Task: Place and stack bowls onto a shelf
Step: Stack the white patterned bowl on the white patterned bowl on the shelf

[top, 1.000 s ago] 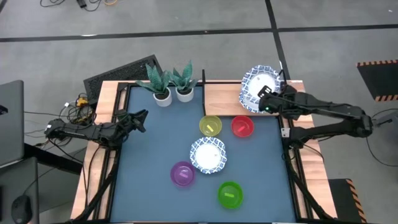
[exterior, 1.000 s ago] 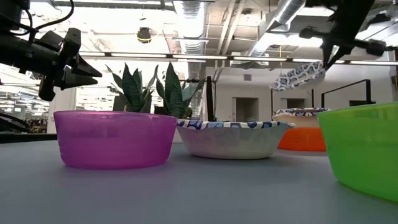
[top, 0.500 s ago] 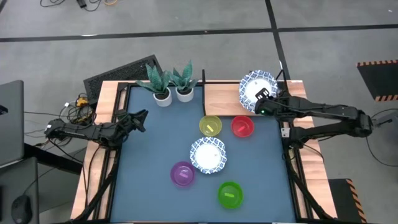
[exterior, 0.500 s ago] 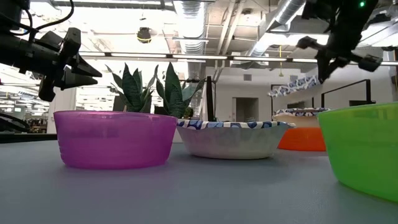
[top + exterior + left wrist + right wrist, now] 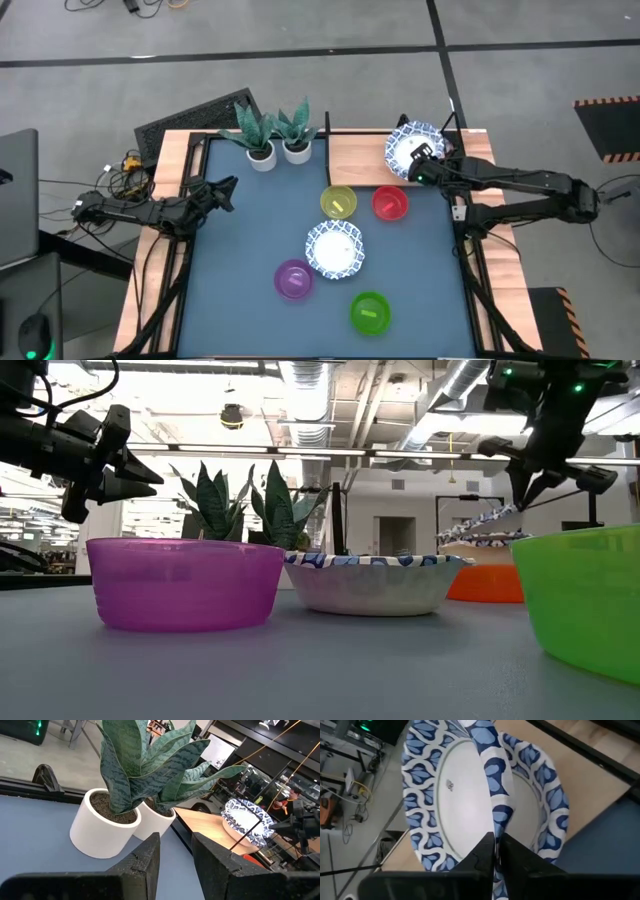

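My right gripper [image 5: 424,166] [image 5: 528,495] [image 5: 495,840] is shut on the rim of a white bowl with a blue patterned rim [image 5: 410,150] [image 5: 460,805]. It holds the bowl tilted, just above another patterned bowl [image 5: 550,815] [image 5: 470,544] on the wooden shelf [image 5: 355,160]. A third patterned bowl [image 5: 335,248] sits mid-table. Yellow [image 5: 338,202], red [image 5: 389,204], purple [image 5: 294,279] and green [image 5: 370,312] bowls stand around it. My left gripper [image 5: 226,189] [image 5: 175,845] is open and empty, hovering at the table's left side.
Two small white plant pots [image 5: 262,157] [image 5: 297,152] with green leaves stand at the table's back edge, just left of the shelf. The shelf's thin black frame [image 5: 328,132] rises between them and the board. Cables [image 5: 125,165] lie left of the table.
My right gripper has lowered the patterned bowl and moved it slightly left, bringing it close above the bowl on the shelf. The left arm has not moved.
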Robot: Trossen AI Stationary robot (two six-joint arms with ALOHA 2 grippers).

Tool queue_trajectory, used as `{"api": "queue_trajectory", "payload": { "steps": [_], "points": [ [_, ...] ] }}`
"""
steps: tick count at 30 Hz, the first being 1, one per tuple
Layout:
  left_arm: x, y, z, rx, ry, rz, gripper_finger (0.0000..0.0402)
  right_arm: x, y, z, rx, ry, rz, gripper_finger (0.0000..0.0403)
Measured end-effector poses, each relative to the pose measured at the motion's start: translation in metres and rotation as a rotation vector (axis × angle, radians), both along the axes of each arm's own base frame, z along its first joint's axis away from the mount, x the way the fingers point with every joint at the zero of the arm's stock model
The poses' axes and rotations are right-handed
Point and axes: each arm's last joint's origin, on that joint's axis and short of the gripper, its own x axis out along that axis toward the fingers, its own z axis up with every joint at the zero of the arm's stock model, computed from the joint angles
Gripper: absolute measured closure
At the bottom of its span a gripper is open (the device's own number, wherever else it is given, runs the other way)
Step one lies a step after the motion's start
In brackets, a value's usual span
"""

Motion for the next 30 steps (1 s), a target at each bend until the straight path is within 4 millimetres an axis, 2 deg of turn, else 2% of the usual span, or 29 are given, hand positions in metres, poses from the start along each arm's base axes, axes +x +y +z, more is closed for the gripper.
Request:
{"api": "queue_trajectory", "payload": {
  "steps": [5, 9, 21, 26, 30],
  "points": [
    [0.0, 0.0, 0.0, 0.0, 0.0, 0.001, 0.0303, 0.0, 0.0, 0.0, 0.01, 0.006, 0.006, 0.0329],
    [0.0, 0.0, 0.0, 0.0, 0.0, 0.001, 0.0303, 0.0, 0.0, 0.0, 0.012, 0.004, 0.007, 0.0301],
    [0.0, 0.0, 0.0, 0.005, 0.006, 0.001, 0.0303, -0.006, 0.002, 0.006, -0.003, -0.028, 0.031, 0.014],
    [0.0, 0.0, 0.0, 0.005, 0.006, 0.002, 0.0303, -0.015, 0.005, 0.015, -0.033, -0.06, 0.072, 0.0118],
    [0.0, 0.0, 0.0, 0.005, 0.005, 0.001, 0.0303, -0.016, 0.01, 0.025, -0.076, -0.075, 0.216, 0.0117]
  ]
}}
